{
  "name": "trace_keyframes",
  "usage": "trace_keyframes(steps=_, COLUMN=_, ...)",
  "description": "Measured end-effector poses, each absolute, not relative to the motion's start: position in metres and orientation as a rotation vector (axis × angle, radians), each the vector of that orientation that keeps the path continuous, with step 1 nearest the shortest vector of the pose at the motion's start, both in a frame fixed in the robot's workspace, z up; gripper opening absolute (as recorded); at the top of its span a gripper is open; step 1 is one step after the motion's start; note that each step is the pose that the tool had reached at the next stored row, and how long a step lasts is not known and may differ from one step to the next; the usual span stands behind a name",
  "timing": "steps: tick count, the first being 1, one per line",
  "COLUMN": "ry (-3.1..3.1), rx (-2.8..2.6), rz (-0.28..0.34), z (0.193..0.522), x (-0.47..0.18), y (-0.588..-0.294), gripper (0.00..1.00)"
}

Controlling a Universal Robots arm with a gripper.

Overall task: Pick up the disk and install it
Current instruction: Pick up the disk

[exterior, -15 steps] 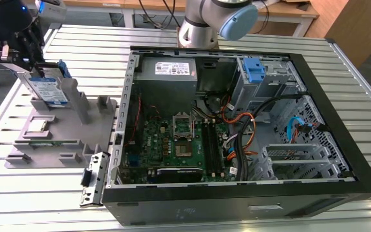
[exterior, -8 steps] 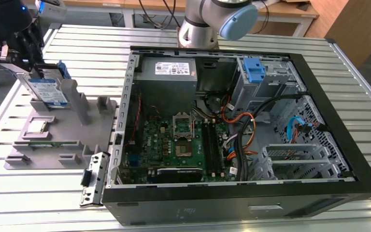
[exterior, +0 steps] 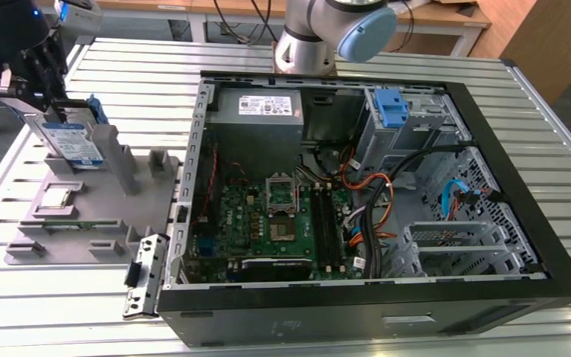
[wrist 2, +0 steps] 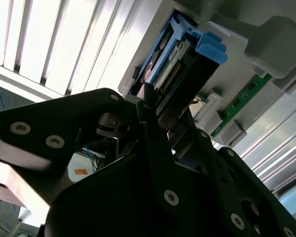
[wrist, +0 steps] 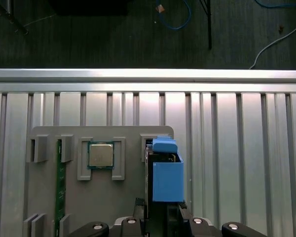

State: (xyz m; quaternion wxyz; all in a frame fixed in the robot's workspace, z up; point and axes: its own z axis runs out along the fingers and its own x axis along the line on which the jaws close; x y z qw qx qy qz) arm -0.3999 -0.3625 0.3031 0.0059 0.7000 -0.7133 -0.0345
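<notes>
Silver rectangular hard-drive disk with blue carrier rails (exterior: 72,145) stands upright over the grey plastic fixture plate (exterior: 117,202) at the exterior view's left. The black gripper (exterior: 53,111) has its jaws clamped on the disk's top edge.

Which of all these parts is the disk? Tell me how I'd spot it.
Beside the open computer case, on the exterior view's left, lies a grey parts tray. The disk stands on edge at its far end, in the black gripper. It alone is a silver slab with a blue-and-white label and blue rails.
</notes>
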Motion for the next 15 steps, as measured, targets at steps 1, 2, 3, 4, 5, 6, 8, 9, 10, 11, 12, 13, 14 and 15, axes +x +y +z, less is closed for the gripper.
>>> trace_keyframes(steps=1, ry=-2.233, rx=2.191, rz=-0.108, z=0.3031, x=-0.3999, y=-0.3624, gripper=0.35)
trace_keyframes(steps=2, ry=-2.233, rx=2.191, rz=-0.108, z=0.3031, x=-0.3999, y=-0.3624, gripper=0.35)
trace_keyframes(steps=3, ry=-2.233, rx=2.191, rz=-0.109, z=0.3031, x=-0.3999, y=-0.3624, gripper=0.35)
trace_keyframes(steps=4, ry=-2.235, rx=2.192, rz=-0.113, z=0.3032, x=-0.3999, y=-0.3624, gripper=0.35)
trace_keyframes(steps=5, ry=-2.236, rx=2.194, rz=-0.116, z=0.3032, x=-0.3999, y=-0.3623, gripper=0.35)
trace_keyframes(steps=6, ry=-2.236, rx=2.194, rz=-0.116, z=0.3032, x=-0.3999, y=-0.3623, gripper=0.35)
trace_keyframes(steps=8, ry=-2.237, rx=2.195, rz=-0.119, z=0.3031, x=-0.3999, y=-0.3624, gripper=0.35)
trace_keyframes(steps=9, ry=-2.238, rx=2.196, rz=-0.121, z=0.3032, x=-0.3999, y=-0.3624, gripper=0.35)
trace_keyframes(steps=10, ry=-2.238, rx=2.196, rz=-0.121, z=0.3031, x=-0.3999, y=-0.3624, gripper=0.35)
trace_keyframes(steps=11, ry=-2.238, rx=2.197, rz=-0.122, z=0.3031, x=-0.3999, y=-0.3624, gripper=0.35)
trace_keyframes(steps=12, ry=-2.238, rx=2.197, rz=-0.122, z=0.3031, x=-0.3999, y=-0.3624, gripper=0.35)
trace_keyframes(steps=13, ry=-2.238, rx=2.197, rz=-0.122, z=0.3032, x=-0.3999, y=-0.3624, gripper=0.35)
trace_keyframes(steps=14, ry=-2.238, rx=2.197, rz=-0.123, z=0.3032, x=-0.3999, y=-0.3624, gripper=0.35)
trace_keyframes(steps=15, ry=-2.238, rx=2.197, rz=-0.123, z=0.3034, x=-0.3999, y=-0.3624, gripper=0.35)
